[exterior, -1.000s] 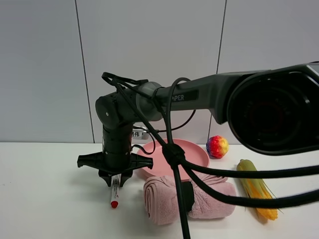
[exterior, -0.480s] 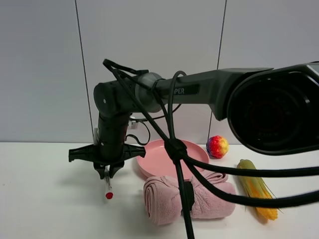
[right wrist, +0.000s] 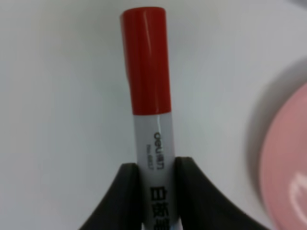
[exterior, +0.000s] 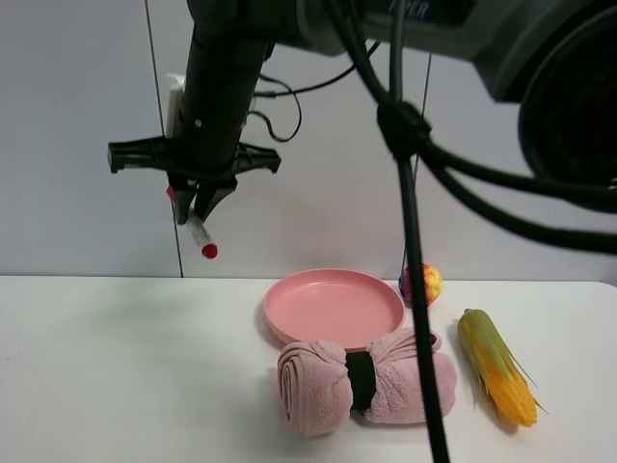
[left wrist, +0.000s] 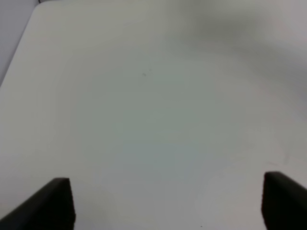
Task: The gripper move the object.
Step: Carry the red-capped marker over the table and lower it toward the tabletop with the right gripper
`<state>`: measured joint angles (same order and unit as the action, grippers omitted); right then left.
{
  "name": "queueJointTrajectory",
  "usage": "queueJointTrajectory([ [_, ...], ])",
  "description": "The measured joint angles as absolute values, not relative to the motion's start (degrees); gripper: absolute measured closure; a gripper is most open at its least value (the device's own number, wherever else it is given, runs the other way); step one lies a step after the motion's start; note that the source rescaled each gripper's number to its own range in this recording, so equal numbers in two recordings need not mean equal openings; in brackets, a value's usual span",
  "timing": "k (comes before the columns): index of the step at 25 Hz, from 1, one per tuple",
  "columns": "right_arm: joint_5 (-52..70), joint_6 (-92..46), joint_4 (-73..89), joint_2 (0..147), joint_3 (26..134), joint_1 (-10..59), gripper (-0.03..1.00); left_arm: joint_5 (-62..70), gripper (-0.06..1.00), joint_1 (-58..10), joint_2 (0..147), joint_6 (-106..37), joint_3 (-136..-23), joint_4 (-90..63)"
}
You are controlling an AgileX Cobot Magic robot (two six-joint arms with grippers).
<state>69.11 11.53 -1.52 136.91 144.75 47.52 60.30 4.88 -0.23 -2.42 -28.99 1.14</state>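
Note:
My right gripper (exterior: 199,206) has reached across to the left of the exterior view and hangs high above the table, shut on the white marker pen (exterior: 201,237). The pen slants down, red tail end lowest. In the right wrist view the gripper (right wrist: 157,191) clamps the white barrel, and the pen (right wrist: 149,110) sticks out beyond the black fingers (right wrist: 125,194) with its red cap and dark print showing. My left gripper (left wrist: 165,203) is open and empty over bare white table; only its two black fingertips (left wrist: 53,203) show.
A pink plate (exterior: 335,307) sits mid-table; its rim shows in the right wrist view (right wrist: 288,167). A rolled pink towel (exterior: 318,384) with a black band lies in front of it. A corn cob (exterior: 496,365) lies right, a rainbow ball (exterior: 426,284) to the right of the plate. Black cables (exterior: 415,289) hang in front.
My right gripper has lifted the marker from just above the table to high above it and shifted slightly left. Plate, towel, corn and ball have not moved.

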Motion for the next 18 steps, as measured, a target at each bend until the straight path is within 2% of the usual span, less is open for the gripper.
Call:
queueJointTrajectory([
  [18,69.7,12.0,-14.6,132.2,145.1,46.7,0.97,60.3,-0.06,4.9,-0.2,-2.4,-29.0,1.1],
])
